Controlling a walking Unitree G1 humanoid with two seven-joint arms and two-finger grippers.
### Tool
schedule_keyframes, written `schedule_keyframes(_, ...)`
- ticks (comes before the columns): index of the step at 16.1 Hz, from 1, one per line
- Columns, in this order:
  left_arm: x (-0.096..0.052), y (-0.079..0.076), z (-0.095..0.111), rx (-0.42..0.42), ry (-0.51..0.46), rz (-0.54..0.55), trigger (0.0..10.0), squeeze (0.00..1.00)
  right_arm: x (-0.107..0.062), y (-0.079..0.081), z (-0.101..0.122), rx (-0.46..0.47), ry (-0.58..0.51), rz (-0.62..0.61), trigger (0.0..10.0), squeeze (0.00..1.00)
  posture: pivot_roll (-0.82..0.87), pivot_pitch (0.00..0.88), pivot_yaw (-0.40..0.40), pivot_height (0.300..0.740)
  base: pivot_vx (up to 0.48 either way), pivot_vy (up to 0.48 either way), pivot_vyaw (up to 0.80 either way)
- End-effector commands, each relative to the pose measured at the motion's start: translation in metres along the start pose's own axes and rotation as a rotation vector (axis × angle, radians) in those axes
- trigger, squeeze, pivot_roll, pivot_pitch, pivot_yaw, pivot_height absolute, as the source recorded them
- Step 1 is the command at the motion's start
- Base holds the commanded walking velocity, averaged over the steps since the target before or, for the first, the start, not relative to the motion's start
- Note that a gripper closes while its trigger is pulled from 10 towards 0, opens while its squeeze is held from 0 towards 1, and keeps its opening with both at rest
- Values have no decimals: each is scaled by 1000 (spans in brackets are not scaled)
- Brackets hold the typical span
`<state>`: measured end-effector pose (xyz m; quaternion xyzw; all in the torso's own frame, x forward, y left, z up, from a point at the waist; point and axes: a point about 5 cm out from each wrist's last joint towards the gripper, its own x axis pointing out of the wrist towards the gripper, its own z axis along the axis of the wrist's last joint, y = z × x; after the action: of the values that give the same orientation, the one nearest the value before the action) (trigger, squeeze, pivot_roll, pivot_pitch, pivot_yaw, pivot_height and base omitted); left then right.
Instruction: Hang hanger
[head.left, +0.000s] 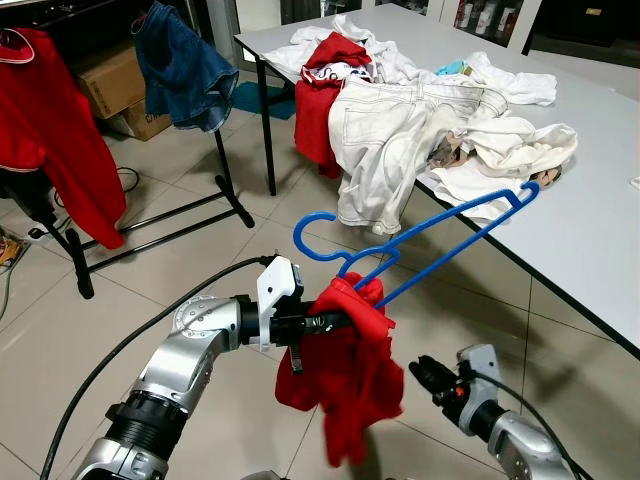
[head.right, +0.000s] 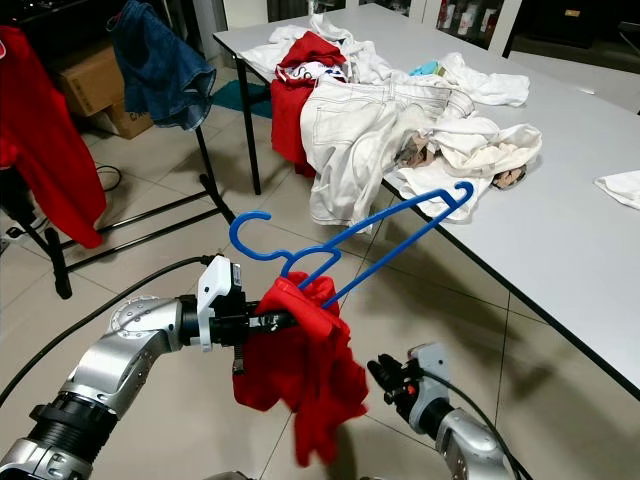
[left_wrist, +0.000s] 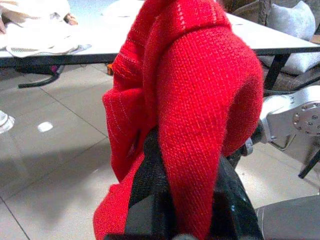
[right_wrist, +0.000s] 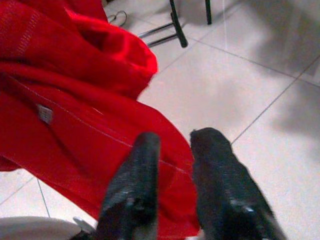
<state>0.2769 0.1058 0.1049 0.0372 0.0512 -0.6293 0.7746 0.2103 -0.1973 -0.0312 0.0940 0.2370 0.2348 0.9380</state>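
A blue plastic hanger (head.left: 524, 192) slants up toward the table edge, its hook (head.left: 300, 235) pointing left. A red knitted garment (head.left: 350, 385) is bunched over its lower end and hangs down in folds. My left gripper (head.left: 335, 320) is shut on that red cloth where the hanger meets it; its black fingers (left_wrist: 150, 185) are mostly wrapped in the knit. My right gripper (head.left: 425, 375) sits low, just right of the hanging garment, fingers a narrow gap apart with nothing between them (right_wrist: 172, 145).
A black clothes rack (head.left: 225, 170) stands back left, carrying blue jeans (head.left: 180, 65) and a red top (head.left: 50, 120). A grey table (head.left: 590, 230) on the right holds a pile of white and red clothes (head.left: 400, 120). Cardboard boxes (head.left: 110, 85) sit behind the rack.
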Motion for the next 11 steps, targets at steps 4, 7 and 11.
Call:
schedule_keyframes(4,-6,11,22,103,-24,-22,10000,0,-5,1,-16,-64,99,-18,10000,0,-73,0,19,740,0,0,0)
schedule_keyframes(7,-14,11,30,134,-10,-74,10000,0,-5,7,-25,-74,151,12,10000,0,-73,0,24,740,0,0,0)
schedule_keyframes(11,-10,7,33,156,-10,-129,10000,0,5,16,-30,-86,218,59,10000,0,-72,0,26,740,0,0,0)
